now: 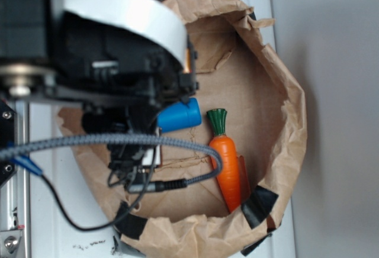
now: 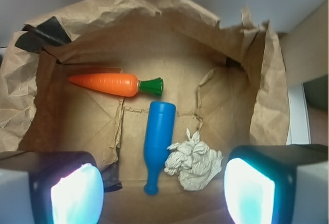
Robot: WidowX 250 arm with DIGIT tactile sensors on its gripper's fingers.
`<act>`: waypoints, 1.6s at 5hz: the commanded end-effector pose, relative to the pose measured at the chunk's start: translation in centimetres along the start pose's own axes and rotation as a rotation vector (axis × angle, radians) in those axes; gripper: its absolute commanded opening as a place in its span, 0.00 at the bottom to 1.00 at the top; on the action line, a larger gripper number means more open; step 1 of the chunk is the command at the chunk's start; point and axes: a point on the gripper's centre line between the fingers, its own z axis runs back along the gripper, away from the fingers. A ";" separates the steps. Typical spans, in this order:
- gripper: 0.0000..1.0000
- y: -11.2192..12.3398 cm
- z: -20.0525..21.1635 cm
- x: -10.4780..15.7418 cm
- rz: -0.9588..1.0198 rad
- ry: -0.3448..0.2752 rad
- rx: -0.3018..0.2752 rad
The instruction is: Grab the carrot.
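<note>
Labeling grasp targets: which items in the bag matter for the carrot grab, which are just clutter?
Job:
- carrot, lying flat in the paper bag
- gripper, fingers apart, empty

Clutter:
- blue bottle, lying flat
- crumpled paper, beside the bottle

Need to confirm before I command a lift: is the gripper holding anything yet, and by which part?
Nothing is held. The gripper is open above the bag floor; the carrot lies untouched ahead of the fingers.

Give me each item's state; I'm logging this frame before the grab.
carrot: lying flat on the bag floor, free, green top toward the bottle.
blue bottle: lying on its side, untouched.
crumpled paper: balled up, against the bottle.
paper bag: open, rim rolled down.
claw: open, above the items, empty.
</note>
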 end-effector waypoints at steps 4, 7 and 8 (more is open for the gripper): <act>1.00 0.1 -2.6 1.2 -0.311 -0.114 -0.148; 1.00 -2.8 -7.2 1.4 -0.365 -0.077 -0.060; 1.00 -3.5 -8.1 2.4 -0.376 -0.067 -0.061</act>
